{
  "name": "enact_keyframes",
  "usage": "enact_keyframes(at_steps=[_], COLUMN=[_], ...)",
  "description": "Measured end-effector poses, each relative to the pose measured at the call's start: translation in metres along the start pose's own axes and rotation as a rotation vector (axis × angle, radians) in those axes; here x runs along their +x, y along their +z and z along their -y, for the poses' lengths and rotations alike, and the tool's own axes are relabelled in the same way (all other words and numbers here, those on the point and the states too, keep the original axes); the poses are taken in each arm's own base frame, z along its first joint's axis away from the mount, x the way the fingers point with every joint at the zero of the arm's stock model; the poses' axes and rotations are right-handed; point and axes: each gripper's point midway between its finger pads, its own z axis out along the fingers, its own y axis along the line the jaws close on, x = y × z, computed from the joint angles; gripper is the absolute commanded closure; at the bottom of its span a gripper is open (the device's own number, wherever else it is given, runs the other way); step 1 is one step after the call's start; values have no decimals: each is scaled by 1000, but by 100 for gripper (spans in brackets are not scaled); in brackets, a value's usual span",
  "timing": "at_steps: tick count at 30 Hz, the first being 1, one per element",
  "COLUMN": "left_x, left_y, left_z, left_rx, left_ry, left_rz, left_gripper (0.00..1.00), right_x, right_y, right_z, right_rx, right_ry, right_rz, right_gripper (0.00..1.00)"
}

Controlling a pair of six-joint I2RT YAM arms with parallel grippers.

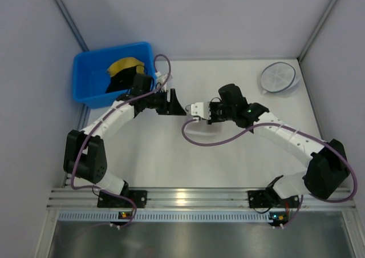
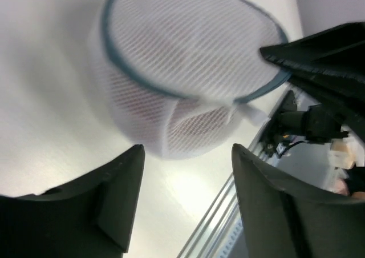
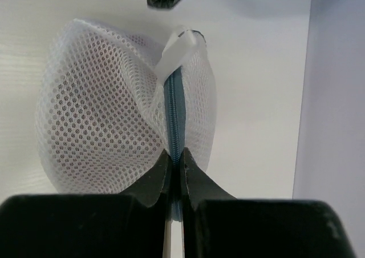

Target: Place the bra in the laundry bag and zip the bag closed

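Observation:
The laundry bag (image 3: 102, 121) is a round white mesh pouch with a dark blue zipper rim (image 3: 174, 115), held up off the table. It also shows in the top view (image 1: 197, 109) and the left wrist view (image 2: 188, 69). My right gripper (image 3: 175, 155) is shut on the bag's zipper rim. The bra is only a faint reddish tint through the mesh (image 2: 191, 121). My left gripper (image 2: 188, 149) is open and empty, just left of the bag and facing it (image 1: 180, 106).
A blue bin (image 1: 91, 87) at the back left holds a yellow garment (image 1: 124, 65) and a black garment (image 1: 122, 81). A second round white mesh bag with spokes (image 1: 278, 77) lies at the back right. Side walls stand close.

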Motion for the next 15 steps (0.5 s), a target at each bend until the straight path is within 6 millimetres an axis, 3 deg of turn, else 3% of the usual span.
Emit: enact_keyframes(at_steps=[1, 4, 10, 15], left_x=[-3, -18, -49, -67], left_y=[-3, -13, -28, -46], left_z=[-5, -16, -6, -9], left_rx=[-16, -59, -96, -160], left_ry=[0, -5, 108, 145], left_rz=[9, 43, 114, 159], left_gripper=[2, 2, 2, 2], right_x=[6, 20, 53, 89], right_y=[-4, -11, -20, -25], right_z=[2, 13, 44, 114], right_rx=[9, 51, 139, 263], right_ry=[8, 27, 80, 106], right_rz=[-17, -55, -124, -181], right_gripper=[100, 100, 100, 100])
